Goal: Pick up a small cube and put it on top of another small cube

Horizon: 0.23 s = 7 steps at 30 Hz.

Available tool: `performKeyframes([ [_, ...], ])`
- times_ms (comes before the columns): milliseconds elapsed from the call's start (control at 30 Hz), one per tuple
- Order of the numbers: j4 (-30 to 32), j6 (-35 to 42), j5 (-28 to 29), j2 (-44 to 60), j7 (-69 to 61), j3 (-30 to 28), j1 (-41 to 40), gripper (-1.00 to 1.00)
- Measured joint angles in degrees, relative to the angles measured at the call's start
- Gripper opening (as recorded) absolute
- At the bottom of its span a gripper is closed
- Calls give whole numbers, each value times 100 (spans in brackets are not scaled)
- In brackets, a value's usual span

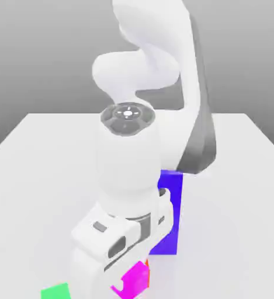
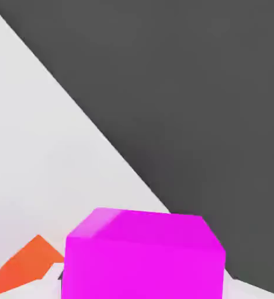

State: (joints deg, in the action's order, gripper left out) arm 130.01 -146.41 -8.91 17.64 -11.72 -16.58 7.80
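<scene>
Item 1. Table: a plain white top that fills the lower part of the exterior view, under a grey backdrop. In the hand view it is a pale surface with a dark grey ground past its edge.

Item 2. Robot arm: white, with dark grey at the back of its upper link. It bends forward and down in the middle of the exterior view, and its hand reaches the lower edge of that picture. It hides much of what lies behind it.

Item 3. Big blue-purple block: stands on the table behind the arm's hand, partly covered by it, toward the exterior view's right.

Item 4. Small magenta-pink cube: sits tilted at the foot of the arm's hand, near the lower edge of the exterior view, in front of the blue-purple block. In the hand view it sits very close to the camera.

Item 5. Small green cube: on the table at the exterior view's lower left, apart from the magenta-pink cube.

Item 6. Small orange-red cube: beside and partly behind the magenta-pink cube. In the exterior view, a thin strip at that cube's right edge.

Item 7. Gripper: whether its pincer is apart, together or clamped on the magenta-pink cube cannot be told.
</scene>
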Motion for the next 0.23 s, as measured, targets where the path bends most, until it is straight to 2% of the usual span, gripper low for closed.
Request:
performKeyframes([
  [100,-197,-329,-405,559,-272,-2,-490,-100],
  [133,-221,-432,-489,695,-329,41,-567,100],
  [233,-221,-432,-489,695,-329,41,-567,100],
])
